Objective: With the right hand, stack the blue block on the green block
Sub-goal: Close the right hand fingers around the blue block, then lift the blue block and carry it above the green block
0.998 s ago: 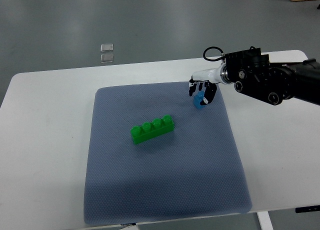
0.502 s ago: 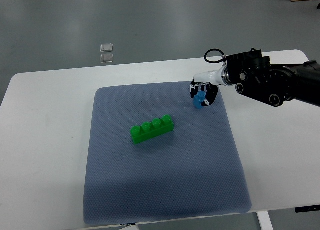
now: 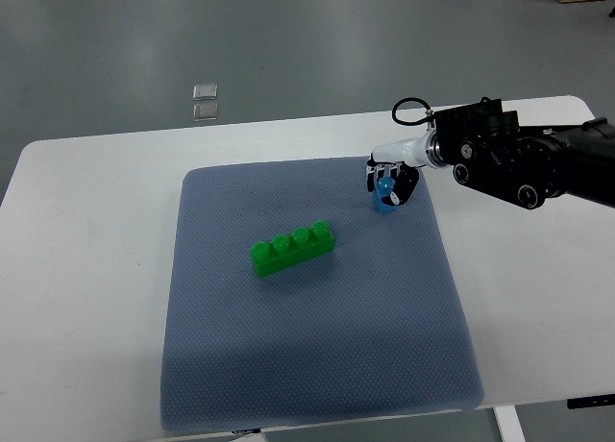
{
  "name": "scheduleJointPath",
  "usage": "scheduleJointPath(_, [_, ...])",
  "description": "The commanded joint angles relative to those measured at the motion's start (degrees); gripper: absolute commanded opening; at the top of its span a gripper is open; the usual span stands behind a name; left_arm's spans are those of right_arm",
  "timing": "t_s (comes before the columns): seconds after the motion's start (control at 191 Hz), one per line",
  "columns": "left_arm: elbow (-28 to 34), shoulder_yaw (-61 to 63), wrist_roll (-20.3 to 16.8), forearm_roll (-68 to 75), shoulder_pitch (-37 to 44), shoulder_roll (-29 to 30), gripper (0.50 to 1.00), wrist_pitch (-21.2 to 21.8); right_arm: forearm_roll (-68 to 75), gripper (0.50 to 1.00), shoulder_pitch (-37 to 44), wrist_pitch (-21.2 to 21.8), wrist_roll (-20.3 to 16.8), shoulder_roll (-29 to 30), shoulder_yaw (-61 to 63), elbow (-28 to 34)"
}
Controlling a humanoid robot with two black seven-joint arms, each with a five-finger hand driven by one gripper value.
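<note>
On the desk's (image 3: pixel 86 269) blue mat (image 3: pixel 307 365), the right hand (image 3: pixel 389 180) grips the blue block (image 3: pixel 386 194), well apart from the green block (image 3: pixel 293 247).

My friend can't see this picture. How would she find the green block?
Find the white table, then the big blue-grey mat spread over its middle. The green block lies a little left of the mat's centre, a long brick with four round studs in a row. It sits alone, unlike the small blue block, which the right hand grips near the mat's far right corner.
</note>
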Motion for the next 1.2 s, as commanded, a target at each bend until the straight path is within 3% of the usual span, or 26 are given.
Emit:
scheduleJointPath(0.0, [0.0,0.0,0.0,0.0,0.0,0.0,1.000,0.0,0.0,0.596,0.2,0.0,0.2,-0.2,0.0,0.1])
scheduleJointPath(0.282, [0.2,0.0,0.0,0.0,0.0,0.0,1.000,0.0,0.4,0.590,7.1,3.6,1.4,-4.5,0.5,5.0])
scheduleJointPath(0.308, [0.0,0.0,0.0,0.0,0.0,0.0,1.000,0.0,0.8,0.590,10.7,4.5,1.5,-5.9,0.5,7.9])
scheduleJointPath(0.486, [0.0,0.0,0.0,-0.1,0.0,0.0,1.000,0.0,1.2,0.588,14.5,5.3,1.7,-8.3,0.5,13.3])
scheduleJointPath(0.585, [0.0,0.0,0.0,-0.1,0.0,0.0,1.000,0.0,1.9,0.586,17.5,5.4,8.1,-10.3,1.1,20.0])
scheduleJointPath(0.685, [0.0,0.0,0.0,0.0,0.0,0.0,1.000,0.0,2.7,0.582,18.2,4.8,9.6,-10.3,1.8,23.3])
scheduleJointPath(1.197, [0.0,0.0,0.0,0.0,0.0,0.0,1.000,0.0,3.4,0.586,13.8,-2.2,6.7,-4.3,1.9,23.2])
